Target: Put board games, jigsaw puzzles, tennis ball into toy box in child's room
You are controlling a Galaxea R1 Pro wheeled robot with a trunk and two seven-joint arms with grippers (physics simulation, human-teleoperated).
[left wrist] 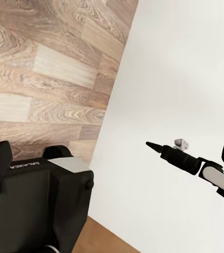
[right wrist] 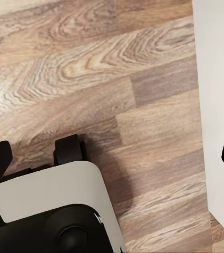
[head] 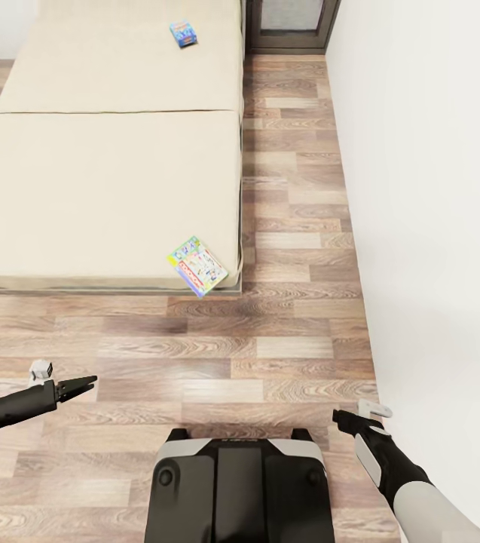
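A wheeled robot faces the bed (head: 104, 188) in the child's room, two board games lying on its cream top. The near game (head: 197, 265) sits at the bed's front right corner, one corner overhanging the edge; the far game (head: 184, 33) rests near the right edge at the far end. The left gripper (head: 81, 385) is open and empty; the right gripper (head: 345, 417) holds nothing, though how far it is open cannot be told. Both hang low over the floor (head: 285, 226). The games look light, stiff and smooth; the overhanging corner seems the easiest place to pinch.
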